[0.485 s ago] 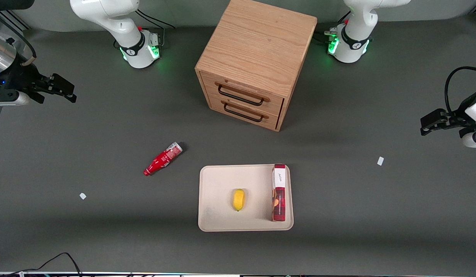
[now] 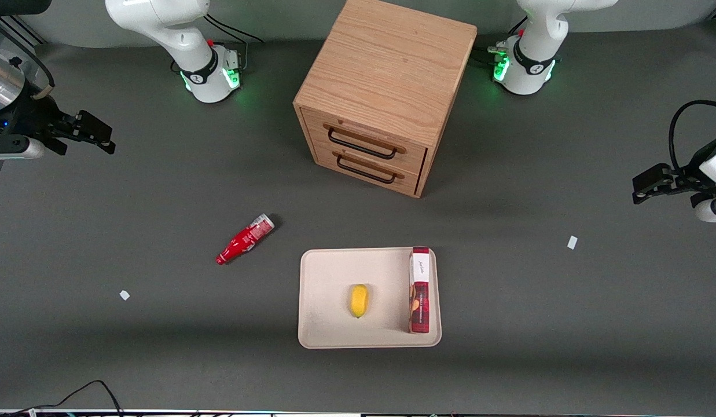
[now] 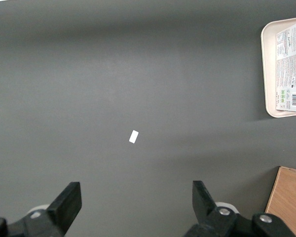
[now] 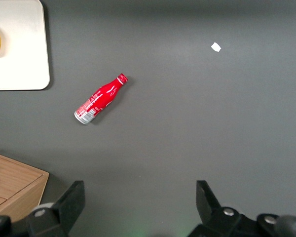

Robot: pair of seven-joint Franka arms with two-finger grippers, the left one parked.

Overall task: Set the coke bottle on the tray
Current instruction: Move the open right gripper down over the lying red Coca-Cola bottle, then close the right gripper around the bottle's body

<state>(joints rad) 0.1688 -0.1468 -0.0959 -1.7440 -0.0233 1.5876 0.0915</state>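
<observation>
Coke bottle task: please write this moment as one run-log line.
gripper: open, high at working arm's end | coke bottle: lying on table, untouched | tray: holds lemon, box

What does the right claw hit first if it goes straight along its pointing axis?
Probably just bare dark grey table mat. The open right claw hangs high, looking down on the mat; the small red coke bottle lies off its line, the beige tray further off. Depth unclear.

Red coke bottle (image 2: pixel 245 238) lying flat (silver base), near beige tray (image 2: pixel 329 278), w/ tool (image 2: pixel 85 134) wide, well apart.
</observation>
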